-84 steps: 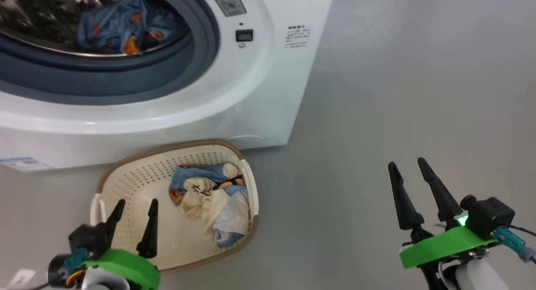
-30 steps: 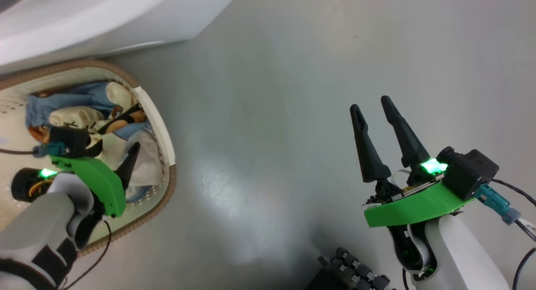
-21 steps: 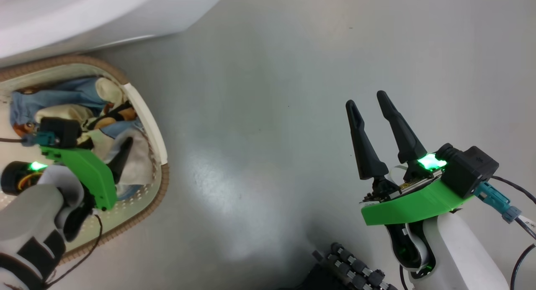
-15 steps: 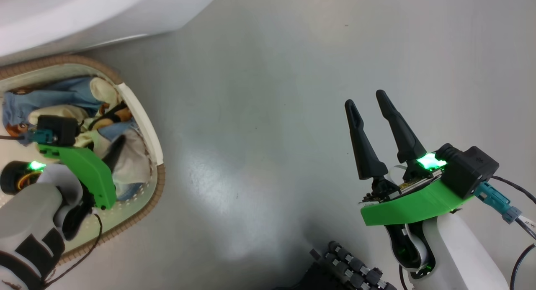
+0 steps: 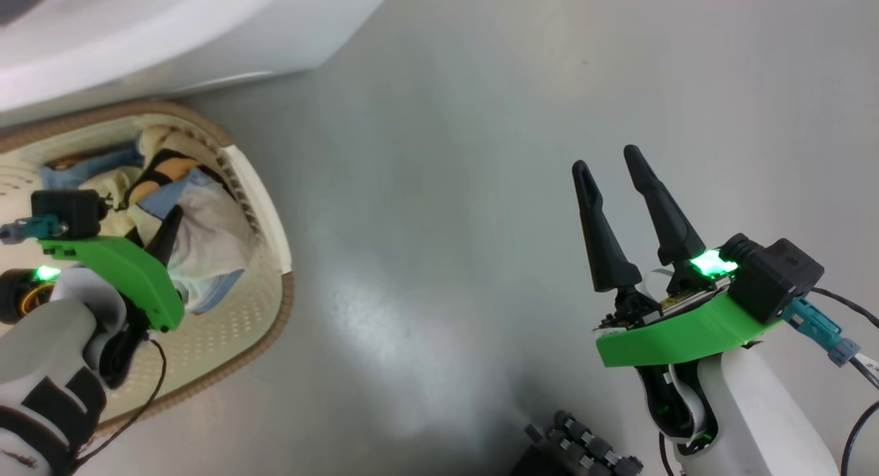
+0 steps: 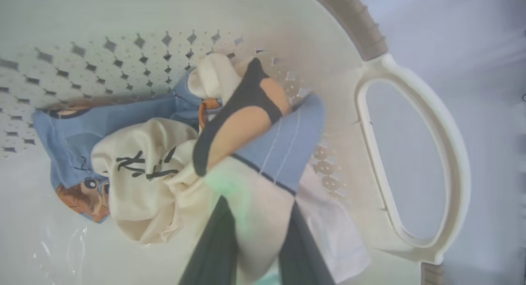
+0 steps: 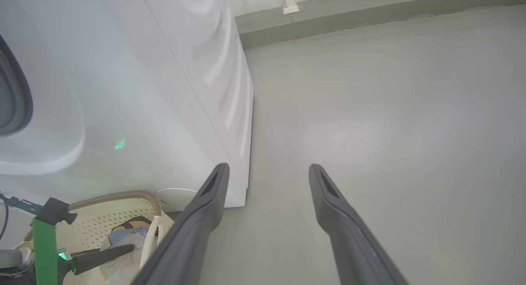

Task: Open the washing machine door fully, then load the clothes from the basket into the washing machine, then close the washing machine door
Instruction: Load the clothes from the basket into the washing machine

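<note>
The big white box-shaped washing machine point(image 5: 206, 43) is cut by the head view's top and left edges. The cream perforated plastic basket point(image 5: 220, 325) with a brown rim runs off the left edge. The left gripper point(image 5: 161, 218) shows 1 dark finger there, the other hidden behind its green mount point(image 5: 123, 270). In the left wrist view its 2 fingers point(image 6: 213, 244) are blurred, and soft blue, cream and white clothes point(image 6: 144, 161) cover the gap between them.

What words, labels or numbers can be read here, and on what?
None reads clearly.
Black brush-like marks on the cream cloth in the basket: creased, unreadable.
White cable tag at the head view's right edge: too small to read.
</note>
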You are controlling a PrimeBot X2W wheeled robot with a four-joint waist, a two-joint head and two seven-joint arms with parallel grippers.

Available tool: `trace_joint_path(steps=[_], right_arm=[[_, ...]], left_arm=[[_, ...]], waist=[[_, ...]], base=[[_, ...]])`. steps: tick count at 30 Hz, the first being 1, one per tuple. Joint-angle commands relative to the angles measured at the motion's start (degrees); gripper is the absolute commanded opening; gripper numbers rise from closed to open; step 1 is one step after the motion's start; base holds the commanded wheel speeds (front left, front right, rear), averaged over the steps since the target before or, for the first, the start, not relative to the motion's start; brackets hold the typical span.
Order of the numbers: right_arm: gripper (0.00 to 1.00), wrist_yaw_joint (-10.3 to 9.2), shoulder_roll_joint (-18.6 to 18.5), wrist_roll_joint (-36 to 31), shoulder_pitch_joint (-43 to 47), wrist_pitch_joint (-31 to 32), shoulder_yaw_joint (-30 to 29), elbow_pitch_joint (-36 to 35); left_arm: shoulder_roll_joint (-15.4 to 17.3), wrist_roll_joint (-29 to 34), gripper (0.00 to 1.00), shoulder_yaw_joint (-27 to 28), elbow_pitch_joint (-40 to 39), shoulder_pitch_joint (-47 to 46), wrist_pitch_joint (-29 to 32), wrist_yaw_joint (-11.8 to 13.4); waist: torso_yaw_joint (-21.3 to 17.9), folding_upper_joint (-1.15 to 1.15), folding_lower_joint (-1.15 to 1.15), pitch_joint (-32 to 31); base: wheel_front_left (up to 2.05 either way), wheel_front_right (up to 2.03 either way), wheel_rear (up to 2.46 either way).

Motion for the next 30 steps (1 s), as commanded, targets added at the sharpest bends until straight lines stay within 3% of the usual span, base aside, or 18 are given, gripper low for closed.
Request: trace_joint_path(steps=[1, 8, 12, 30], right_arm=[[1.00, 0.26, -0.52, -0.56, 0.83, -0.46, 0.38, -1.04], [1.00, 0.26, -0.55, -2.14, 1.00, -0.46, -0.33, -0.09], [1.00, 0.26, -1.36, -2.50, 1.68, -0.46, -0.76, 0.42], [1.00, 0.26, -6.81, -1.95, 8.23, -0.46, -1.81, 3.29]], left_arm=[[0.78, -0.70, 0.00, 1.33, 0.16, 0.55, -0.91, 0.04], [-0.34, -2.92, 0.00, 3.19, 0.50, 3.54, -4.21, 0.04], [-1.21, -1.48, 0.00, 7.79, -0.55, 5.13, -4.55, 0.04], [-8.29, 28.24, 0.00, 42.79, -13.19, 25.81, -4.59, 0.04]], waist=[[1.33, 0.00, 0.00, -1.54], [4.20, 0.00, 0.00, -6.65], [6.22, 0.00, 0.00, -9.90], [13.81, 0.00, 0.00, -25.76]], base=[[0.00, 0.00, 0.00], [0.00, 0.00, 0.00], [0.00, 0.00, 0.00], [0.00, 0.00, 0.00]])
